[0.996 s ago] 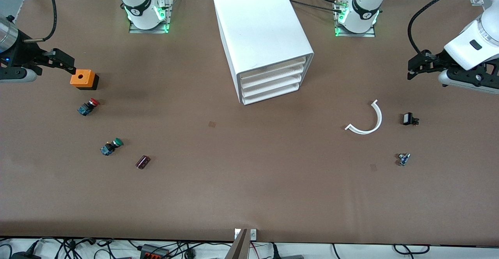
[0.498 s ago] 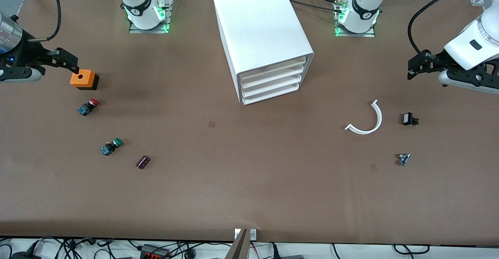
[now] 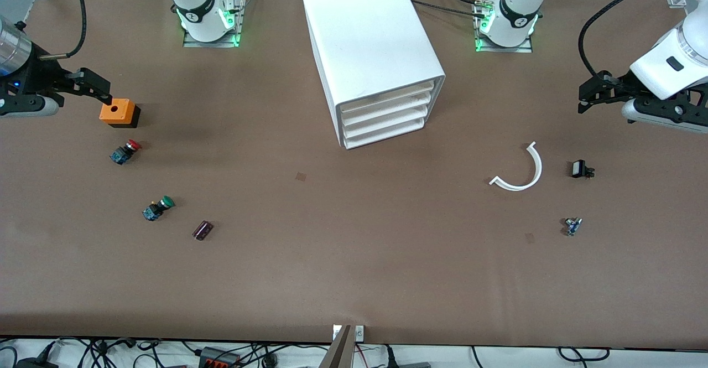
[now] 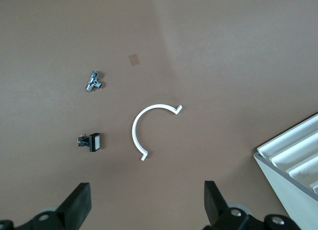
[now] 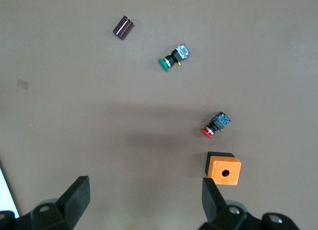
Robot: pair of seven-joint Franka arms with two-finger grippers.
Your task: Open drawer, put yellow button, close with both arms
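A robotics lab: two arm bases bolted to a brown table, cables along its edge

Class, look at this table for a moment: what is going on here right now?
Nothing is being handled yet. The big white boxy cabinet stands mid-table with its four shallow white tray drawers all shut. The right gripper hangs open above the table beside an orange box with a black base, near a red-capped push-button and a green-capped push-button. The left gripper hangs open over the left arm's end of the table. No yellow-capped button shows.
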